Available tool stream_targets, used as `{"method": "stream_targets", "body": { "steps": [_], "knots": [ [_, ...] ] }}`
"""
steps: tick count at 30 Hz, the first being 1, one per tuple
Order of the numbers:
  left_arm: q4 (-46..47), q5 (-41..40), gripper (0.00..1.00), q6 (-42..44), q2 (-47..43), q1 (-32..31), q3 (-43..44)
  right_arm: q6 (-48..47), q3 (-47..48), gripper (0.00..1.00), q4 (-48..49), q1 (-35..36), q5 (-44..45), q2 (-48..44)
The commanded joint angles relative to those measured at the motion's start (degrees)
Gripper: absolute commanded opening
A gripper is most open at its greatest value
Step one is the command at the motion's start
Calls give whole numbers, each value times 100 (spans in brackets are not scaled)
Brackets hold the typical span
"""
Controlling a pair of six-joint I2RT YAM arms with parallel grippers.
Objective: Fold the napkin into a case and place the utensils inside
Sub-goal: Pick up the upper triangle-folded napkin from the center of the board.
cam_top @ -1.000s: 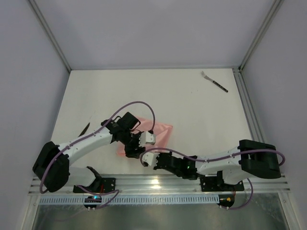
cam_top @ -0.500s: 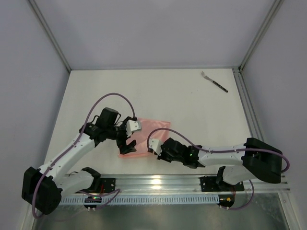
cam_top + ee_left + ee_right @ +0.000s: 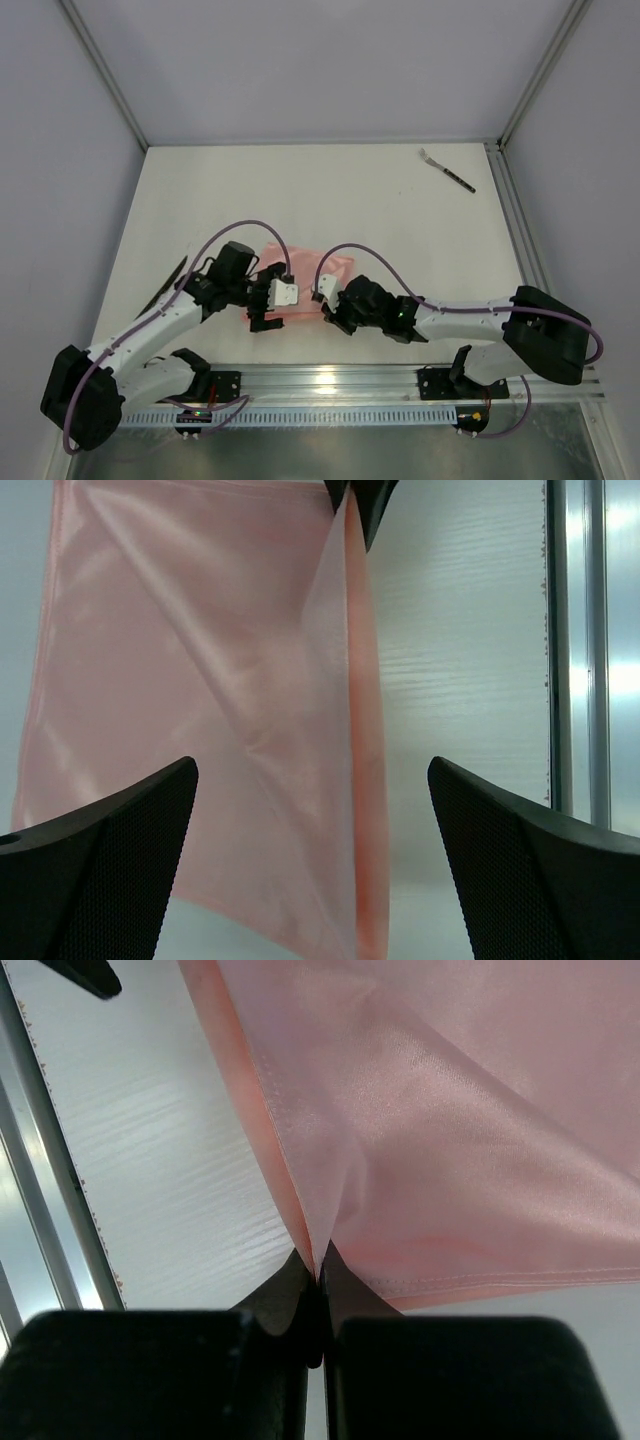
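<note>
Left gripper (image 3: 311, 780) gapes wide, right gripper (image 3: 320, 1265) (fingers pressed together) clamps tight.

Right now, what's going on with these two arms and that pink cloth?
The right gripper is shut on one edge of the napkin, pinching it up into a fold near the front of the table. The left gripper hangs open over it, holding nothing. The napkin is only partly folded, and the fork lies untouched at the far right corner.
</note>
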Motion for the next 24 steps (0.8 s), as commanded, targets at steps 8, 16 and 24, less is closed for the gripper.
{"method": "stream_targets", "body": {
  "steps": [8,16,24],
  "knots": [
    [1354,-864,99,280,236,-734,-626,277,205,4,407,-171,-399,170],
    [2050,-1769,77,376,325,-1077,-1127,338,135,4,399,-188,-312,-120],
    [2236,-2911,46,245,18,-1077,-1540,382,56,4,267,-197,-268,-235]
  ]
}}
